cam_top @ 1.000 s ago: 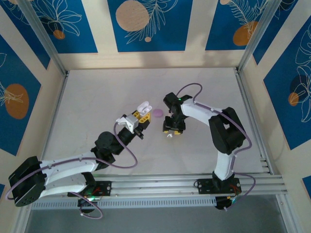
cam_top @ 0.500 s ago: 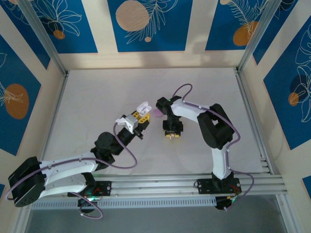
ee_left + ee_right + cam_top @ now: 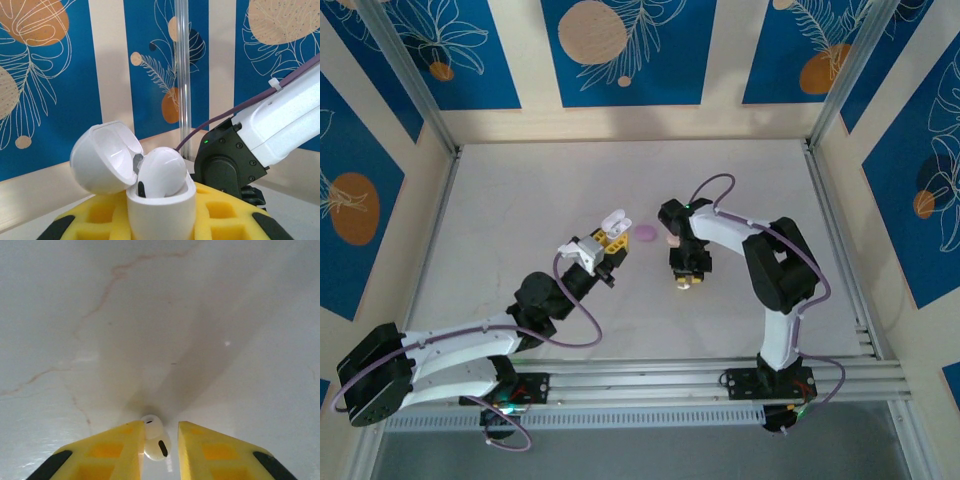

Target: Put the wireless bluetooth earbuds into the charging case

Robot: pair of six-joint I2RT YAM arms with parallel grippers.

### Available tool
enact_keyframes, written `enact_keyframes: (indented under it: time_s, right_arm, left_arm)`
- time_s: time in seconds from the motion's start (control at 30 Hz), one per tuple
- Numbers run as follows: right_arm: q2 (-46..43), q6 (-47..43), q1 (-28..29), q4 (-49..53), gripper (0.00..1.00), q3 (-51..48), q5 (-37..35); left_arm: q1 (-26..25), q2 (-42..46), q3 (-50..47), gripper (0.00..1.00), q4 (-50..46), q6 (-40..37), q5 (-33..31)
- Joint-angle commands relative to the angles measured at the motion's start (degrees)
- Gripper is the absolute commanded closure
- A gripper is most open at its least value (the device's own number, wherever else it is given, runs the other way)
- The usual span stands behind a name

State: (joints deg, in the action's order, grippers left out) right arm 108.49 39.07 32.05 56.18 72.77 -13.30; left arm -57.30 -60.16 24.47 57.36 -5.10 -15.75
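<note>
My left gripper (image 3: 609,240) is shut on the white charging case (image 3: 614,221) and holds it up off the table. In the left wrist view the case (image 3: 160,212) stands upright between the yellow pads (image 3: 225,210), with its lid (image 3: 102,157) swung open to the left. One white earbud (image 3: 162,171) sits in it. My right gripper (image 3: 686,281) points down at the table. In the right wrist view a second white earbud (image 3: 156,437) lies on the table between its yellow fingers (image 3: 107,452). The left finger touches it and a gap remains on the right.
A pale purple case (image 3: 646,232) lies on the white table (image 3: 520,200) between the two grippers. A small peach thing (image 3: 672,240) shows beside the right arm. The right arm's black and white links (image 3: 250,150) stand close behind the held case. Metal frame posts edge the table.
The right gripper has shifted a little right and nearer, and its jaws have narrowed round the earbud on the table. The left arm and the case have not moved.
</note>
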Motion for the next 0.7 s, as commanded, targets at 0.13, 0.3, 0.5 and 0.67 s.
enact_keyframes:
  time_s: [0.13, 0.3, 0.5, 0.67]
  right_arm:
    - [-6.3, 1.3, -1.1, -1.9, 0.62, -3.2, 3.5]
    - [-6.8, 3.3, -2.4, -4.5, 0.58, -5.7, 6.5]
    - [-4.3, 2.3, -2.9, -5.9, 0.58, -5.9, 7.3]
    - [-3.1, 1.5, -2.7, -6.9, 0.60, -5.3, 8.9]
  left_arm:
    - [-0.4, -0.7, 0.5, 0.90, 1.5, -0.6, -0.3]
    - [-0.4, -0.9, 0.6, 0.90, 1.6, -0.5, -0.2]
    - [-0.4, -0.8, 0.6, 0.90, 1.2, -0.5, -0.3]
    - [-0.3, -0.9, 0.8, 0.90, 1.2, -0.4, -0.3]
